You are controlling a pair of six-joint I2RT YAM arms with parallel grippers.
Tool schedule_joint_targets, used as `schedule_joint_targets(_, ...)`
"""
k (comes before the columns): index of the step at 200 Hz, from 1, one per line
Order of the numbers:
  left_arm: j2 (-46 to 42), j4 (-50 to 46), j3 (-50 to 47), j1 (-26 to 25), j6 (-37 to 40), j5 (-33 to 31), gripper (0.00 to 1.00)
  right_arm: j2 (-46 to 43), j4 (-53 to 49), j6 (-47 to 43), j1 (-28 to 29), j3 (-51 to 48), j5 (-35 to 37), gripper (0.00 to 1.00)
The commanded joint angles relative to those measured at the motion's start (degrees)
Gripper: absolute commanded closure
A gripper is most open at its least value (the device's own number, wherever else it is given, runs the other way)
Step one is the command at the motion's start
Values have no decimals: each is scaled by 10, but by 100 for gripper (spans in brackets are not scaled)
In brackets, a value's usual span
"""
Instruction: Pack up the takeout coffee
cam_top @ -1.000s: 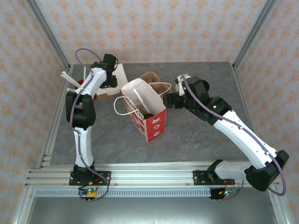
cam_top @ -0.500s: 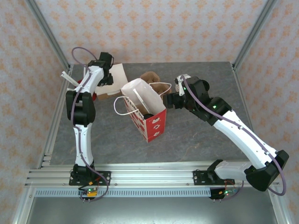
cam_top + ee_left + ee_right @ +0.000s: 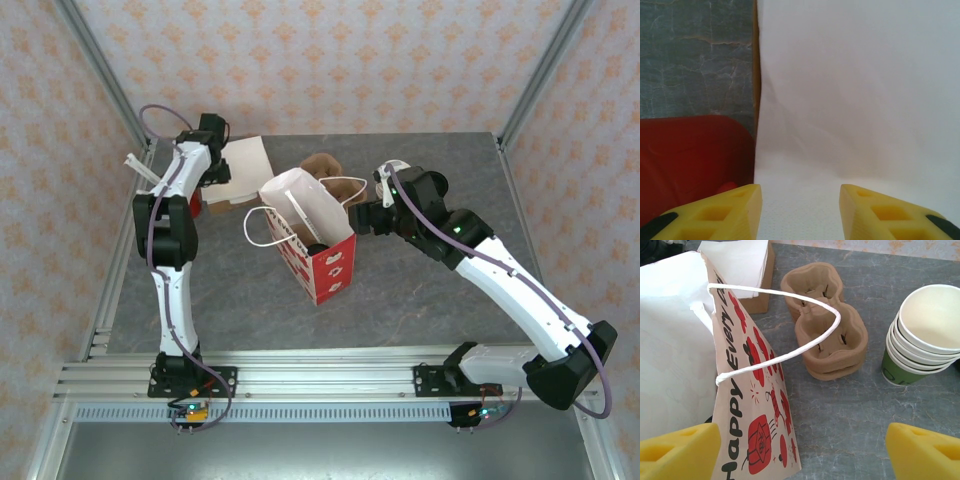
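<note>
One paper bag (image 3: 322, 268) stands open in the middle of the bench (image 3: 430, 300). It is white inside, with red hearts and lettering printed on its outer face, and has two white cord handles, one looping out to the left and one to the right. The single takeout coffee (image 3: 316, 247) is down inside this bag. Only a small dark round patch of its lid shows through the mouth from above, and its sides are hidden by the bag walls. Just behind the bag on the far side lies one short stack of brown pulp cup carriers (image 3: 832, 340), each with two wells. How many are nested I cannot tell. Right of them stands one stack of green-sided, cream-lined paper cups (image 3: 900, 371), with at least four rims showing. At the far left, one pile of white napkins (image 3: 855, 90) rests on a brown base. Beside it stands one red cup (image 3: 690, 150) holding a few white sticks (image 3: 140, 168). There are two arms. The left claw (image 3: 800, 200) hovers over the napkins with its yellow fingers apart and nothing between them. The right claw (image 3: 802, 440) is spread wide and holds nothing, on the bag's right side next to its printed wall.
</note>
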Motion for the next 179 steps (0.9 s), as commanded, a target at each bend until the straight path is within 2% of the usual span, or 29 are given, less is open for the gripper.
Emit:
schedule_joint_targets(1, -27, 3, -12, 21, -9, 3, 53, -11, 10, -4, 2, -6, 1, 14)
schedule_joint_targets(20, -13, -2, 8, 24, -12, 29, 53, -11, 13, -2, 2, -7, 0, 14)
schedule_joint_targets(86, 39, -37, 73, 31, -17, 49, 51, -9, 11, 0, 2, -7, -3, 14)
schedule_joint_targets(179, 46, -26, 64, 46, -31, 89, 53, -2, 13, 4, 2, -8, -10, 14)
